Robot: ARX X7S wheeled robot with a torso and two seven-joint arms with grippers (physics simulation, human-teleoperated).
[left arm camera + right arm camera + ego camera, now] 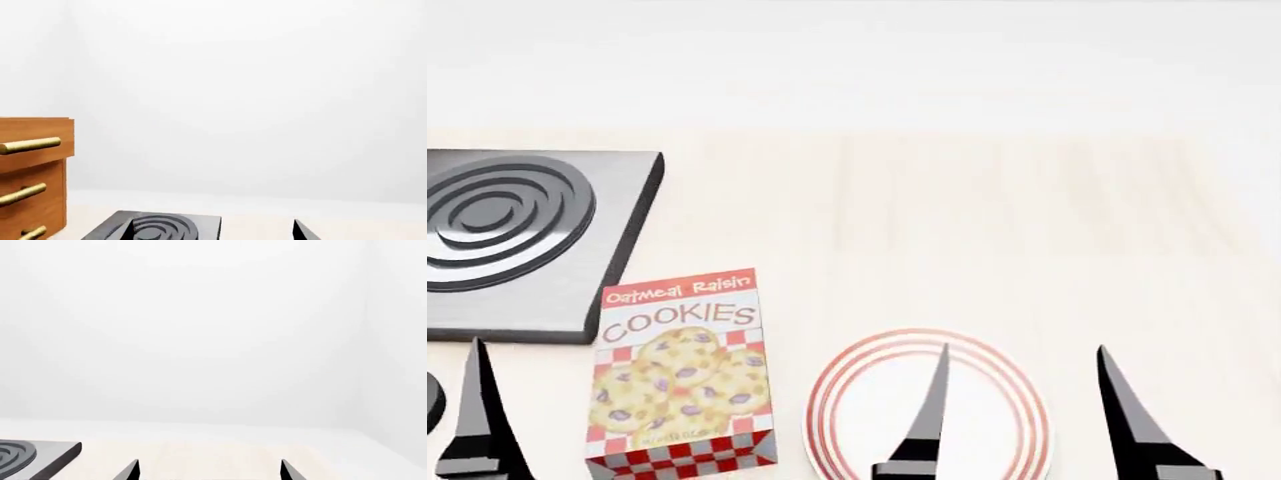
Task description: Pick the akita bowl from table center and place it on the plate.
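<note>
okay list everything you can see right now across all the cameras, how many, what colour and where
plate: one, white with red rings, near table edge, under the right gripper
cookie box: one, red and white, left of the plate
stove burner: one, black-grey with ringed coil, far left of the table
drawer cabinet: one, wood with brass handles, only in left wrist view
table: one, pale wood
bowl: none in view
left gripper: one, black, open
right gripper: one, black, open, empty
</note>
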